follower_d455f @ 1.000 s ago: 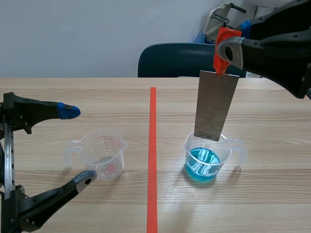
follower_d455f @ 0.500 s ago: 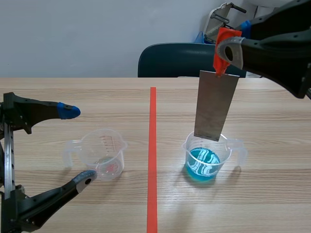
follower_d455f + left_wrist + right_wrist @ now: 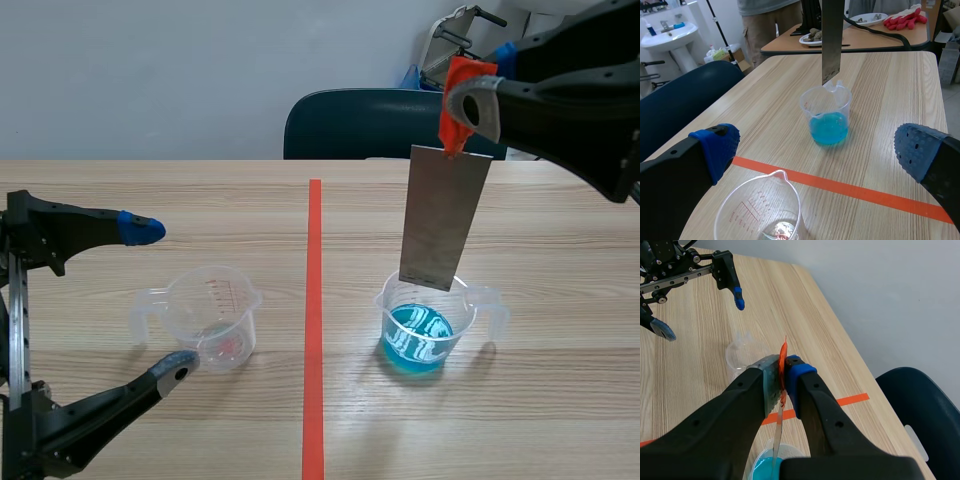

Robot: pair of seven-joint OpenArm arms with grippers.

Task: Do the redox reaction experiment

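My right gripper [image 3: 462, 95] is raised and shut on the orange-taped top of a grey metal strip [image 3: 444, 214]. The strip hangs with its lower end just above a clear cup of blue liquid [image 3: 418, 337] right of the tape line. From the right wrist, the strip [image 3: 778, 427] runs edge-on from between my fingers [image 3: 799, 374] down to the blue liquid [image 3: 771, 467]. My left gripper [image 3: 155, 300] stands open above and to the left of a clear measuring cup [image 3: 212, 316] without touching it. The left wrist view shows that cup [image 3: 760, 215] below the pads [image 3: 716, 146], the blue cup [image 3: 827, 120] farther ahead.
A dark blue chair [image 3: 375, 125] stands behind the table's far edge. In the left wrist view a person [image 3: 767, 20] stands beyond the table by another table with dishes [image 3: 867, 19] and red gloves [image 3: 902, 15].
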